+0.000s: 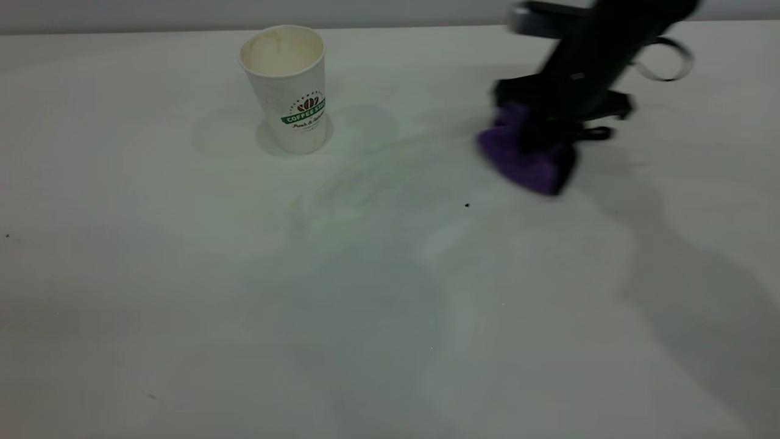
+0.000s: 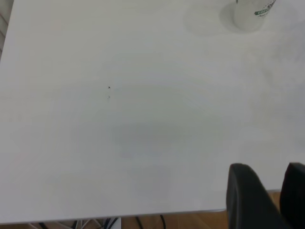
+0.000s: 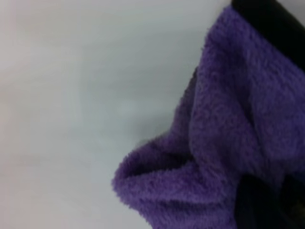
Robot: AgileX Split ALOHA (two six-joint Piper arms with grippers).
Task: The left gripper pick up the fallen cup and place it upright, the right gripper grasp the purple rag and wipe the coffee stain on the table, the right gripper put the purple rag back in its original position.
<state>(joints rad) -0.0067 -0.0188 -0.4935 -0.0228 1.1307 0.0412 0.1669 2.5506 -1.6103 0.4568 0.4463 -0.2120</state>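
Note:
The cup (image 1: 286,85) stands upright at the table's (image 1: 183,305) far left-centre; its base also shows in the left wrist view (image 2: 252,14). My right gripper (image 1: 536,143) is shut on the purple rag (image 1: 527,161) and holds it bunched, low over the table at the far right. In the right wrist view the rag (image 3: 228,119) fills the right part of the frame around the dark fingers (image 3: 262,200). No brown coffee stain shows, only faint wipe smears (image 1: 341,195). My left gripper (image 2: 271,174) is out of the exterior view, slightly open and empty over the table's near edge, far from the cup.
A tiny black speck (image 1: 467,205) lies right of the smears, another (image 2: 108,87) in the left wrist view. The right arm's shadow (image 1: 670,274) falls across the right side. The table's back edge runs just behind the cup.

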